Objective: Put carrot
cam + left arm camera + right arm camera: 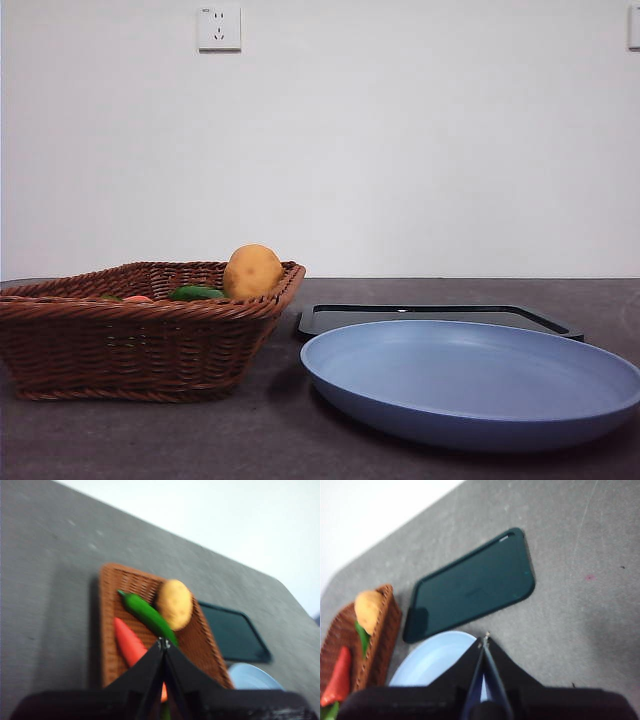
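The carrot (127,642) lies in the brown wicker basket (107,605), orange-red, beside a long green vegetable (147,615) and a potato (175,604). Its leafy end is hidden behind my left jaws. In the front view only a sliver of the carrot (137,298) shows over the basket rim (150,305). It also shows in the right wrist view (337,677). My left gripper (163,642) hangs shut and empty high up, short of the basket. My right gripper (484,641) is shut and empty high up, short of the blue plate (432,660).
A blue plate (470,385) stands at the front right, with a dark tray (435,318) behind it. The basket stands left. The potato (252,271) and green vegetable (197,293) rise above its rim. The grey table (290,430) stretches around.
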